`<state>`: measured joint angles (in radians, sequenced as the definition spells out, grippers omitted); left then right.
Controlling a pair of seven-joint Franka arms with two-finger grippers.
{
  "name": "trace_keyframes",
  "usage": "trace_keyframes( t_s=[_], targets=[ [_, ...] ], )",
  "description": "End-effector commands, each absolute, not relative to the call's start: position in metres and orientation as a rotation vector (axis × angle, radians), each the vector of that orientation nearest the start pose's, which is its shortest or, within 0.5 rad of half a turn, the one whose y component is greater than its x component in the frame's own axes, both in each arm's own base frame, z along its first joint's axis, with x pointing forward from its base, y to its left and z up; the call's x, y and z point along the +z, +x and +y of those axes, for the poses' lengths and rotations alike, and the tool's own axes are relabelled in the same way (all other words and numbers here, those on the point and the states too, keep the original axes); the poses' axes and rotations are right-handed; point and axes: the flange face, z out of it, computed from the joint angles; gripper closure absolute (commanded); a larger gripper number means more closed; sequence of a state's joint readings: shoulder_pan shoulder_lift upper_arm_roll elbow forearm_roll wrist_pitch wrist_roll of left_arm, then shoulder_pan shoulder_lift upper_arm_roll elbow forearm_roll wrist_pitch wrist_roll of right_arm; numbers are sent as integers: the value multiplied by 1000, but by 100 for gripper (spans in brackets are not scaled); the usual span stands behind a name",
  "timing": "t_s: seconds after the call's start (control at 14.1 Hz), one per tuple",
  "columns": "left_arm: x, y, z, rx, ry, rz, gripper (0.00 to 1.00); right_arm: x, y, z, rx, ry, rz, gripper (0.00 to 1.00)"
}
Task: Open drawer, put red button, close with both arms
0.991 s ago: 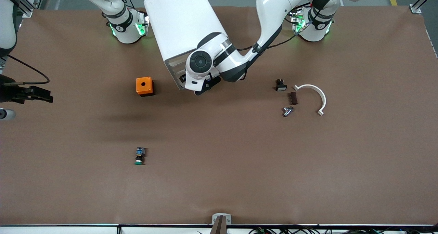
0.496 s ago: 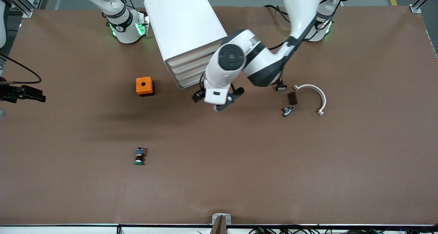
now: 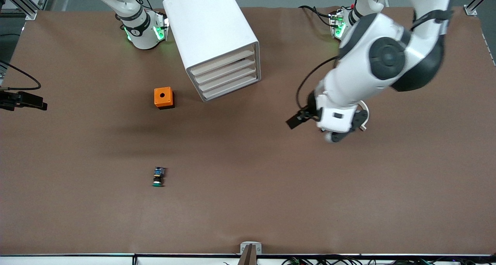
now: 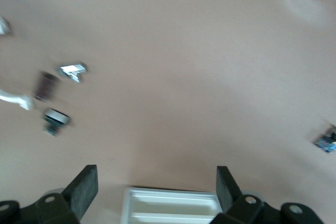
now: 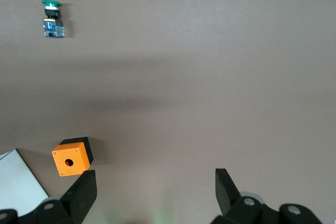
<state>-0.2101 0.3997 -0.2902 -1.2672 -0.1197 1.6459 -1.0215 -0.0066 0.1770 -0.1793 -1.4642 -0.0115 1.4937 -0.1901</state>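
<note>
The red button shows in no view. The white drawer cabinet point(image 3: 217, 36) stands near the robots' bases with all its drawers point(image 3: 226, 76) pushed in; its front also shows in the left wrist view point(image 4: 173, 208). My left gripper point(image 3: 345, 128) is open and empty, up in the air over the small parts toward the left arm's end of the table; in its own view point(image 4: 156, 192) the fingers stand wide apart. My right gripper point(image 3: 23, 101) is open and empty at the right arm's end of the table, also seen in its own view point(image 5: 156, 187).
An orange box with a hole point(image 3: 163, 97) sits beside the cabinet. A green-capped switch point(image 3: 157, 177) lies nearer to the front camera. Below the left gripper lie a silver piece point(image 4: 73, 70), a brown piece point(image 4: 46, 85), a white curved piece point(image 4: 16, 99) and a black switch point(image 4: 55, 119).
The left arm has swung away from the cabinet's front toward its own end of the table and risen over the small parts. The right gripper has drifted slightly toward the table's edge.
</note>
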Motion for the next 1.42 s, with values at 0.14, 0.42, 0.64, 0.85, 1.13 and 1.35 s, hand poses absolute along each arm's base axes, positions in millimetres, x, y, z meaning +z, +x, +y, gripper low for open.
trace_keyframes(
  t_s=[0.14, 0.42, 0.64, 0.85, 1.13, 1.35],
  targets=[
    [551, 604, -224, 214, -3113, -561, 1, 608, 560, -97, 153, -3132, -41, 0],
    [547, 611, -177, 257, -3082, -364, 1, 617, 541, -95, 102, -3128, -46, 0],
    [565, 610, -131, 243, -3083, -225, 1, 618, 524, -90, 17, -3125, -63, 0],
    [577, 600, -96, 283, -3068, -123, 1, 614, 513, -87, -27, -3122, -71, 0],
    [590, 570, -57, 293, -3069, -54, 1, 618, 514, -80, -41, -3125, -95, 0],
    [585, 552, -51, 294, -3069, -54, 1, 619, 514, -81, -45, -3129, -93, 0]
  ],
)
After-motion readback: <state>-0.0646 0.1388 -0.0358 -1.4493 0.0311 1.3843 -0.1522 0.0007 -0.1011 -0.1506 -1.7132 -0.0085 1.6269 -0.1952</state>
